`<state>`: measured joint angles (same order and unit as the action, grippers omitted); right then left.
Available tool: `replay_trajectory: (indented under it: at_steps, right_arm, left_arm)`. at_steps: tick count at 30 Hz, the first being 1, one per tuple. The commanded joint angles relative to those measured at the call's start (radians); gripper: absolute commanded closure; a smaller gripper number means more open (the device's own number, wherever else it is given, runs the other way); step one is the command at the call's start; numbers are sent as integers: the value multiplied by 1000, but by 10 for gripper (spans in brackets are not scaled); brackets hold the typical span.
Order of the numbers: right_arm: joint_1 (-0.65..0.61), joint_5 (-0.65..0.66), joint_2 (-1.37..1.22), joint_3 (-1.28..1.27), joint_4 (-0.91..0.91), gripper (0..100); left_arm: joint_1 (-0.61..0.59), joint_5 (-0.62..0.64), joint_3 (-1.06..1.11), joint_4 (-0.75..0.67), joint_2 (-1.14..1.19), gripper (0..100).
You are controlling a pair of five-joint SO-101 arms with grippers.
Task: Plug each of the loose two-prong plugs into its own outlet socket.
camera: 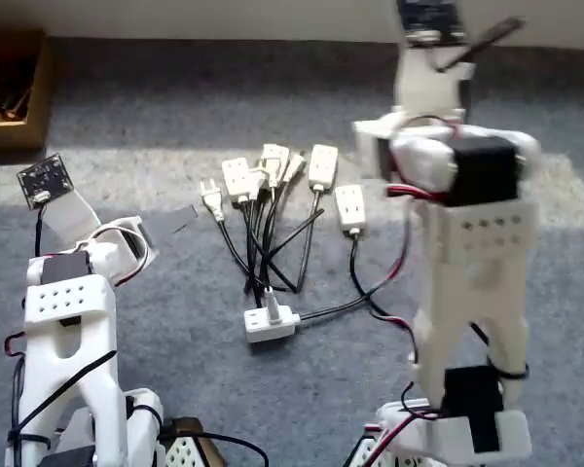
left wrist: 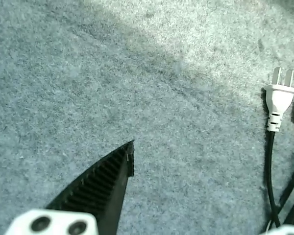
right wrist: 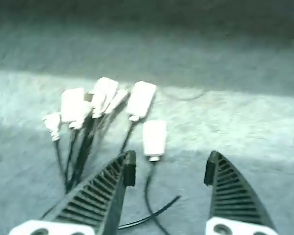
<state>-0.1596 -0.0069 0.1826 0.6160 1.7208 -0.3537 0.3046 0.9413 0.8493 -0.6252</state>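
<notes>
Several white outlet sockets on black cords fan out on the grey carpet, among them one (camera: 236,178), another (camera: 322,165) and a third (camera: 349,207). A loose white two-prong plug (camera: 211,197) (left wrist: 279,95) lies at the left end of the fan, prongs pointing away. My left gripper (camera: 161,232) hovers low, left of that plug, open and empty; one black finger (left wrist: 112,178) shows over bare carpet. My right gripper (right wrist: 169,164) is open and empty, raised above the carpet, with the nearest socket (right wrist: 154,138) just beyond its fingertips.
The black cords run together to a white adapter block (camera: 271,322) near the front centre, with a plug standing in it. The tall right arm (camera: 477,224) rises at the right. A wooden box (camera: 15,97) sits at the far left.
</notes>
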Motion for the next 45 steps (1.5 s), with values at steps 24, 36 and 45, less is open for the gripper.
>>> replay_trajectory:
  at_steps: [24, 36, 45]
  right_arm:
    - [275, 295, 1451, -1893, -486, 772]
    - [274, 262, 1101, -2003, -745, 772]
    - [274, 184, 1075, -2020, -782, 772]
  left_arm:
    - [559, -957, -194, 677, 4, 553]
    - [881, -921, -97, 439, 16, 652]
    - [766, -922, -151, 187, 294, 653]
